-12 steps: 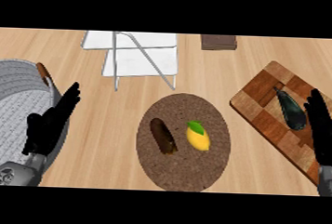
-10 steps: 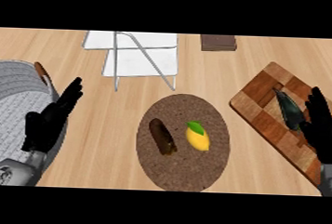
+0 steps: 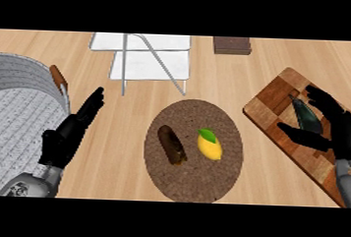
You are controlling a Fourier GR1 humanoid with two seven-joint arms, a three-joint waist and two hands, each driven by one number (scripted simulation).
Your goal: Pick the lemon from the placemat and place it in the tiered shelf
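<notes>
The lemon [image 3: 209,146] lies on the round brown placemat [image 3: 194,177] in front of me, right of the mat's middle, with a green leaf at its upper end. Just beside it on the left, apart from it, lies a dark brown oblong thing [image 3: 172,145], tilted a little; I cannot tell what it is. The mat rests flat on the wooden bench [image 3: 126,153].

My right hand [image 3: 336,127] is over the wooden cutting board [image 3: 277,102] at the right side, its fingers spread wide and straight, thumb pointing toward the mat, holding nothing. It is well apart from the lemon. A dark green, slim thing [image 3: 307,116] lies on the board, partly under my palm and fingers, and I cannot say whether I touch it.

My left hand [image 3: 68,132] shows at the lower left, open, fingers straight and pointing up and to the right, holding nothing. It is between the mat and a large grey round thing [image 3: 19,110] with ribbed walls that fills the left edge. A narrow brown strip [image 3: 59,77] stands at that grey thing's rim, to the left of my fingertips.

The tiered shelf [image 3: 150,58] stands at the far side of the bench, above the mat: white flat levels with thin pale metal legs slanting down toward me. To its right, near the far edge, lies a small dark brown block [image 3: 232,44]
</notes>
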